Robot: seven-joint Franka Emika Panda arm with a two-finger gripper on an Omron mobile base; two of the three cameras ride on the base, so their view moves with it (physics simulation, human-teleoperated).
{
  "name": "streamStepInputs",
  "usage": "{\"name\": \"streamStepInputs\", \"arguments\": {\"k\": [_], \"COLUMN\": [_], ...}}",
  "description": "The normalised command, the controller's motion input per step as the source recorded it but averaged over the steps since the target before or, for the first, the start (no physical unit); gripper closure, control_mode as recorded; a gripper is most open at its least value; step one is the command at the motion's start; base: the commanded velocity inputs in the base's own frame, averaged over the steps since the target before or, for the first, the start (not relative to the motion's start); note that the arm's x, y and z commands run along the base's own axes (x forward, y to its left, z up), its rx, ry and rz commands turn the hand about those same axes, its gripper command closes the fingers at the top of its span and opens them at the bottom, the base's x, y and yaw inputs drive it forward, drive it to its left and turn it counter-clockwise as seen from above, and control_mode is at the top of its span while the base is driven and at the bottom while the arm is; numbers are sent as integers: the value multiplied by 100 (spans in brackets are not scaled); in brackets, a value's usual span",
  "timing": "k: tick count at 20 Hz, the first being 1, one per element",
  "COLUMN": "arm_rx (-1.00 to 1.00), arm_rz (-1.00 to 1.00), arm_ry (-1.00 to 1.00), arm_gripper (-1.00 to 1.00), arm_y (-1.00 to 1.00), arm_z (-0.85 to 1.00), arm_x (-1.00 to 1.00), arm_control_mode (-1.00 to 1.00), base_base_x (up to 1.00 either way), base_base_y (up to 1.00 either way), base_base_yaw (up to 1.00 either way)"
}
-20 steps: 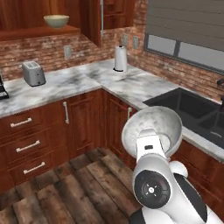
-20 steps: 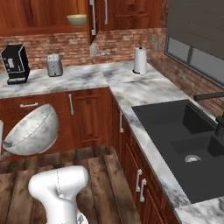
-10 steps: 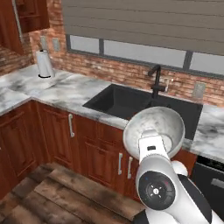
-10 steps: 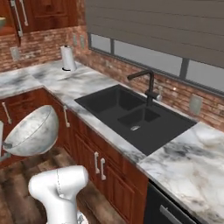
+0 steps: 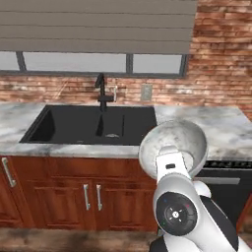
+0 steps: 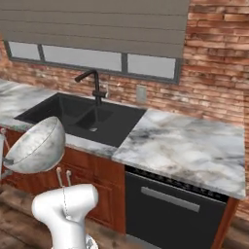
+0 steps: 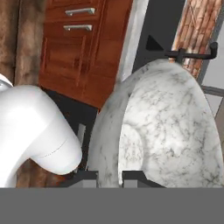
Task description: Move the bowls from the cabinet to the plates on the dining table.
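A pale grey-white speckled bowl is held up in front of the arm, tilted on its side with its hollow facing the base cameras' left. From the right base view the bowl shows its rounded outside at the left edge. In the hand view my gripper is shut on the rim of the bowl, one fingertip outside the wall and one inside. The cabinet, the plates and the dining table are out of view.
Ahead runs a marble counter with a black sink and a black faucet. Red-brown lower doors stand under the sink, a dark dishwasher to their right. Behind are a brick wall and a blinded window.
The whole scene has swept sideways as the base turned: the corner counter with toaster and paper roll gave way to the sink and window. The bowl stays in the gripper.
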Motion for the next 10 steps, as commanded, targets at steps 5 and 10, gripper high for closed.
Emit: {"name": "streamStepInputs", "arguments": {"k": [5, 10], "arm_rx": [0, 0], "arm_rz": [0, 0], "arm_ry": [0, 0], "arm_gripper": [100, 100], "arm_y": [0, 0], "arm_z": [0, 0], "arm_x": [0, 0], "arm_control_mode": [100, 100], "base_base_x": [-50, -47], "base_base_y": [0, -9], "base_base_yaw": [-71, -67]}}
